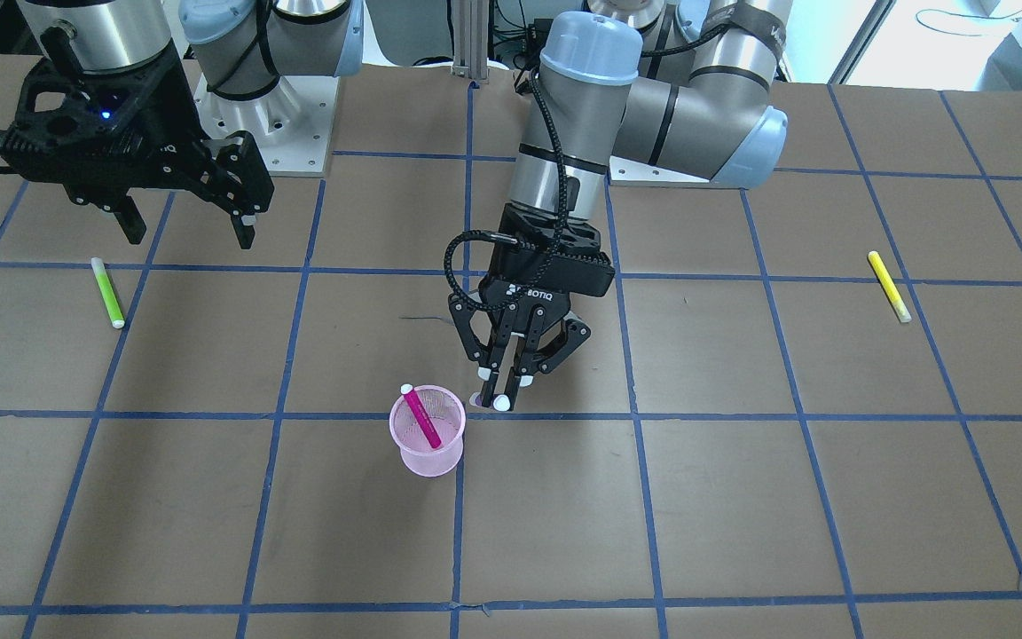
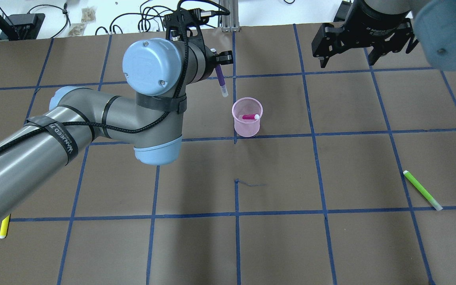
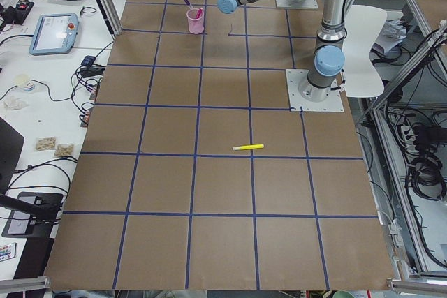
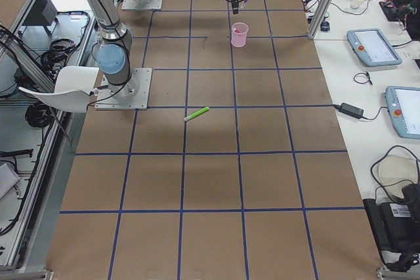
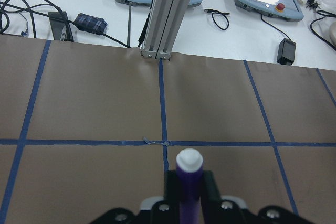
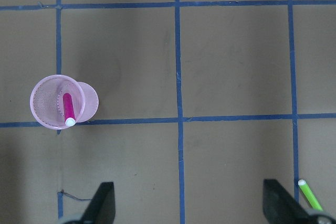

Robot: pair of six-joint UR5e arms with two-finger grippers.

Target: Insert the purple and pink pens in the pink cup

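Note:
A pink mesh cup stands upright near the table's middle, with a pink pen leaning inside it. My left gripper is shut on a purple pen and holds it tilted, white tip down, just beside the cup and not over its mouth. The left wrist view shows the purple pen between the fingers. My right gripper is open and empty, raised well away from the cup. The cup and the pink pen also show in the right wrist view.
A green pen lies on the table below my right gripper. A yellow pen lies far off on my left side. The brown table has blue tape grid lines. Both arm bases stand at the table's robot edge.

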